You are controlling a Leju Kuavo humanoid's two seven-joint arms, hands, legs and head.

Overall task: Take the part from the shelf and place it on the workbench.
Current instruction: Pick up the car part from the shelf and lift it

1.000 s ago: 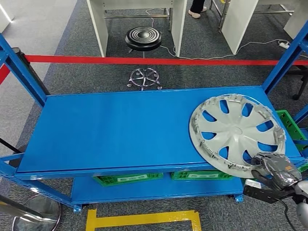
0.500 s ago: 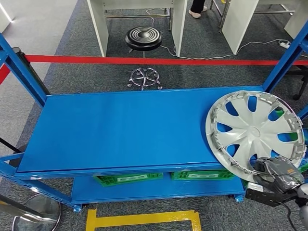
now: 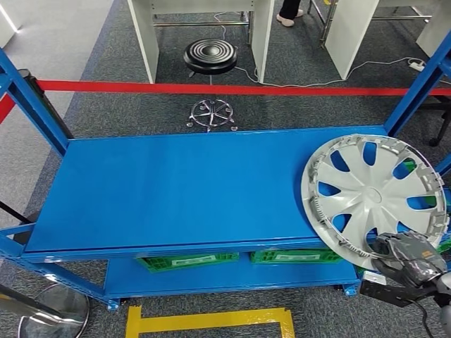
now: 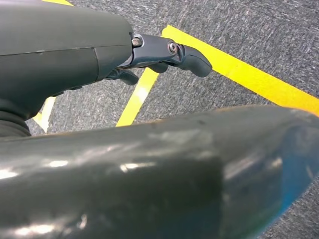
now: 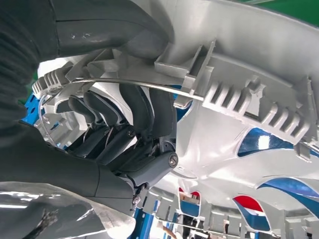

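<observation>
Since a second ago the hubcap (image 3: 375, 197) has slid right along the shelf (image 3: 175, 186) and now hangs past its right end; over the last half second it barely shifted. Right hand (image 3: 406, 255) went with it and sits a touch lower at the near-right rim.

Grip: right hand's fingers (image 5: 139, 107) curl through the rim from the back, thumb on the other face, so the fingers are clenched on the hubcap's edge. Rim hold makes sense: the disc is too wide to grab any other way, and the clip ribs give purchase. Disc looks tilted, near edge lifted by the hand, far part probably on or just above the shelf; contact can't be confirmed.

Left hand (image 4: 165, 55) hangs low over grey carpet and yellow floor tape (image 4: 240, 74), fingers loosely extended, holding nothing.

Edges and room:
- Blue upright (image 3: 417, 88) stands at the far right, close to the hubcap's far rim. Likely snag point if the disc swings further right.
- Green crate (image 3: 444, 243) pokes out just beside the hand, under the disc.
- Shelf surface to the left is bare blue; near side opens toward the robot, so pulling near looks like the cleaner exit.

Workbench not identifiable from here.
</observation>
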